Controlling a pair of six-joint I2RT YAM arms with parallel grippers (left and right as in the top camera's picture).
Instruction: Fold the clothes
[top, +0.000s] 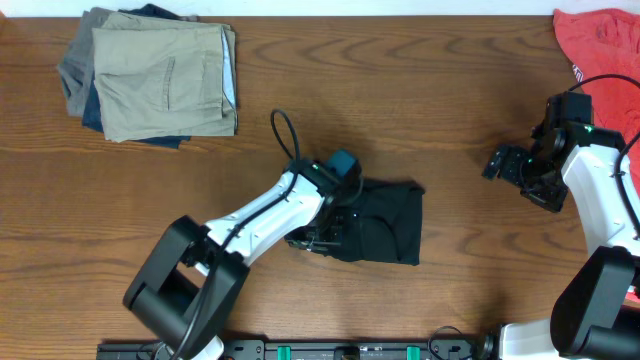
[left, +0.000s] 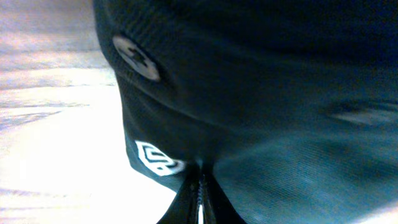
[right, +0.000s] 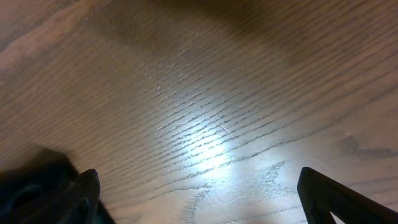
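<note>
Black garment (top: 385, 222) sits just below centre of the overhead view, bunched into a rough rectangle on the wood table (top: 420, 90). Left gripper (top: 322, 238) is down at its left edge. Right gripper (top: 505, 163) hangs over bare wood at mid-right, well apart from the cloth. Tan/grey/blue trousers (top: 160, 80) are stacked upper left, red shirt (top: 600, 40) in the upper right corner.

Left wrist view: fabric fills most of the frame, w/ a white logo (left: 157, 158) low left-centre and a round white mark (left: 137, 57) upper left. Jaws are pressed together at bottom centre w/ cloth drawn into the tips, so it looks pinched on the garment's edge.

Right wrist view: fingers (right: 81, 199) spread wide at the bottom corners, nothing betw. them but table.

Risks: the pinch looks thin, so the hem could slip out mid-lift & the fold collapse. W/ one arm on the cloth, a pull may drag the whole bundle rather than turn one layer. It may also have caught several layers.
</note>
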